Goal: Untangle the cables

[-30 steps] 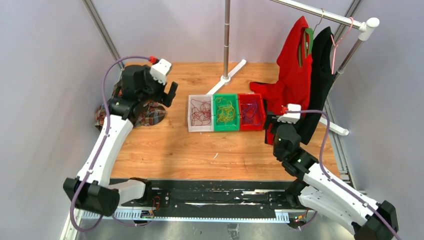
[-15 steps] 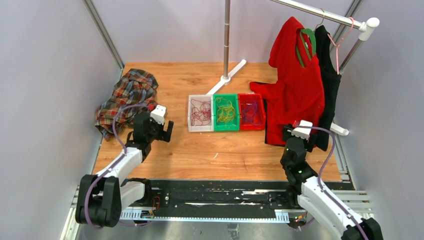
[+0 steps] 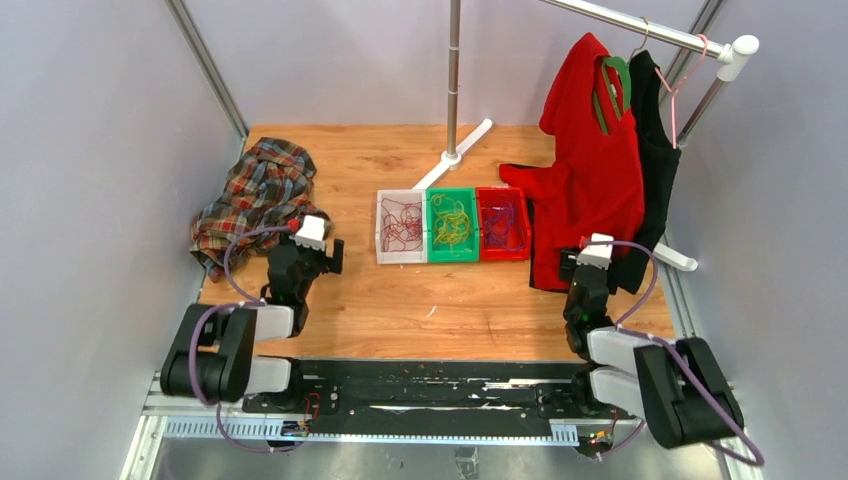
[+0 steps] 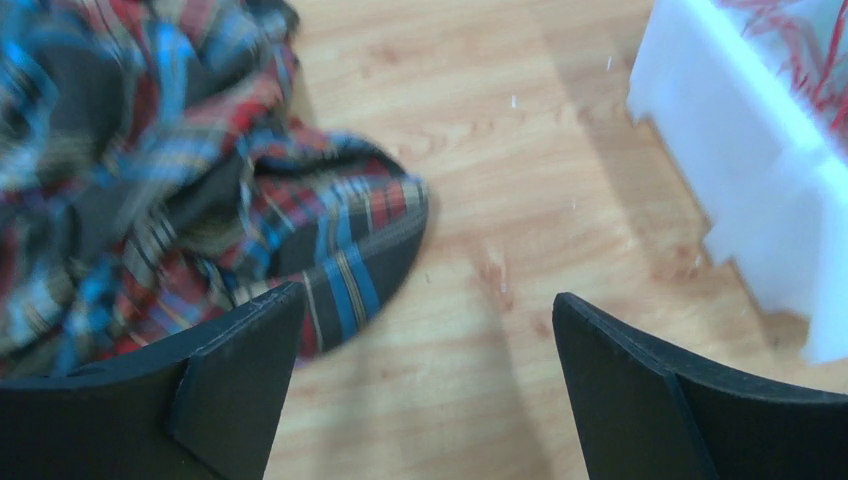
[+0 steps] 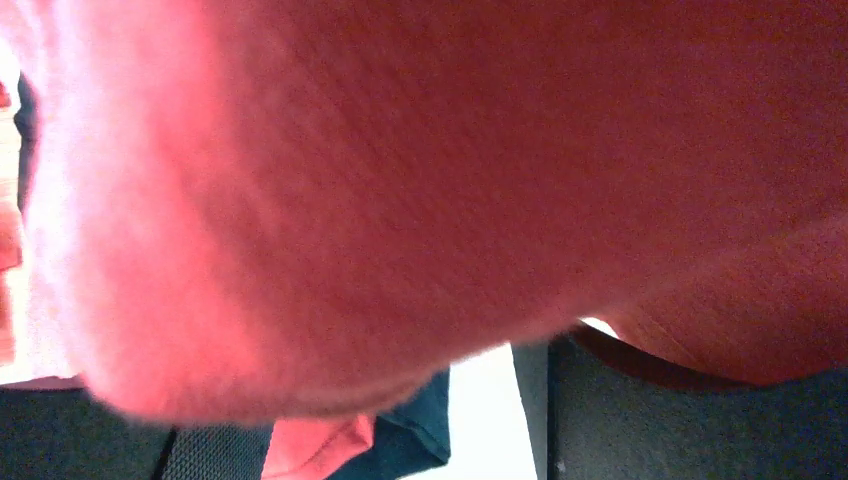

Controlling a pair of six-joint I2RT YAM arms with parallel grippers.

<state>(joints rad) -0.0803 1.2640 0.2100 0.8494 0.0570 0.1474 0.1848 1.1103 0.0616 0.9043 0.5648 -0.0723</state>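
A plaid shirt [image 3: 255, 195] lies far left. Just right of it the left gripper [image 4: 425, 305] hovers, jaws spread and empty. Mid-table, dark red cables [image 3: 402, 224] sit in a white bin [image 3: 402, 259], yellow cables [image 3: 451, 224] in a green bin [image 3: 452, 257], and purple cables [image 3: 503, 226] in a red bin [image 3: 505, 256]. On the right, the right gripper [image 3: 574, 266], jaws spread, is against a red top [image 3: 590, 190].
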